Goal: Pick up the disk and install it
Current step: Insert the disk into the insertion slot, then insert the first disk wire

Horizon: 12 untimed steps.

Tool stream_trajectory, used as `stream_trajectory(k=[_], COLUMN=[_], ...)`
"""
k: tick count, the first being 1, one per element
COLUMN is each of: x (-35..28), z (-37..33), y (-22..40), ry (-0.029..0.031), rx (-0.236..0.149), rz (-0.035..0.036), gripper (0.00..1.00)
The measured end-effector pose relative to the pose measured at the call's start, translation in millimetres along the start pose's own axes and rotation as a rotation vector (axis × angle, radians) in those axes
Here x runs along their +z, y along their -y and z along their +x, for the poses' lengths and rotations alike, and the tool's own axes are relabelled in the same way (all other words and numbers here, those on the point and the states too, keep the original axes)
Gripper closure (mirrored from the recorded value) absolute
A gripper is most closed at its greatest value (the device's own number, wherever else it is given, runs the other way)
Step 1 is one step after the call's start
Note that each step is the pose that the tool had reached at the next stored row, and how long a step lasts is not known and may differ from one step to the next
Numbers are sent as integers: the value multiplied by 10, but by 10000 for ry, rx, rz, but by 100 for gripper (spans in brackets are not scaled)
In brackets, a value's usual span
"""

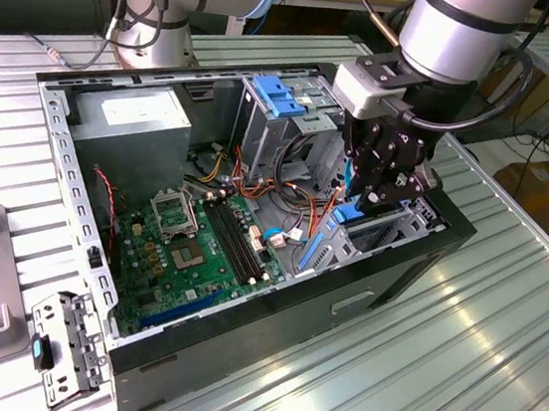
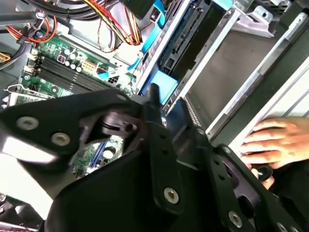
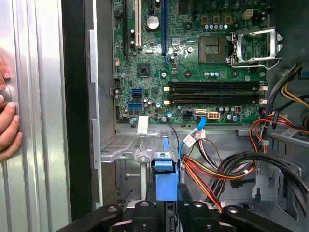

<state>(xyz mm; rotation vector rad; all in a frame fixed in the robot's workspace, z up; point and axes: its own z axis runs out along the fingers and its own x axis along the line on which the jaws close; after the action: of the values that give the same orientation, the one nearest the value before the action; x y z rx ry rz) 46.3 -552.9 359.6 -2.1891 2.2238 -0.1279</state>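
Note:
My gripper (image 1: 366, 209) reaches down into the open computer case (image 1: 75, 201), at its front corner on the exterior view's right. It is closing on the disk (image 1: 349, 218), which stands on edge in the metal drive bay (image 1: 408, 222), its blue rail showing. In the first wrist view the two black fingers (image 3: 148, 205) stand apart at the disk's blue end (image 3: 165, 180), above the bay's floor. The second wrist view shows the disk's dark body and blue rail (image 2: 166, 84) lying along the bay wall, just beyond the gripper.
The green motherboard (image 1: 199, 246) lies in the case floor, with bundled cables (image 1: 286, 192) beside the bay. A grey power supply box (image 1: 131, 113) and a blue latch piece (image 1: 278, 96) sit at the back. A person's hand (image 2: 275, 140) is over the table, away from the case.

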Motion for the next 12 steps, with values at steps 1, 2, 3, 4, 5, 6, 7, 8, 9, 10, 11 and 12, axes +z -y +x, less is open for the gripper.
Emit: stream_trajectory(k=[1, 2, 3, 4, 5, 6, 7, 8, 9, 10, 11, 12], x=[0, 2, 3, 4, 4, 5, 6, 5, 5, 5, 6, 6], z=[0, 0, 1, 2, 2, 1, 2, 2, 2, 2, 2, 2], y=[14, 29, 38, 47, 53, 61, 61, 61, 61, 61, 61, 61], ry=[4, 14, 24, 39, 51, 66, 69, 69, 69, 72, 78, 78], rx=[-1, -1, 0, 1, 4, 7, 8, 9, 9, 8, 9, 9], rz=[-18, -44, -64, -89, -112, -139, -140, -141, -141, -141, -141, -141], gripper=[76, 76, 82, 88, 89, 89, 89, 89, 89, 89, 89, 89])
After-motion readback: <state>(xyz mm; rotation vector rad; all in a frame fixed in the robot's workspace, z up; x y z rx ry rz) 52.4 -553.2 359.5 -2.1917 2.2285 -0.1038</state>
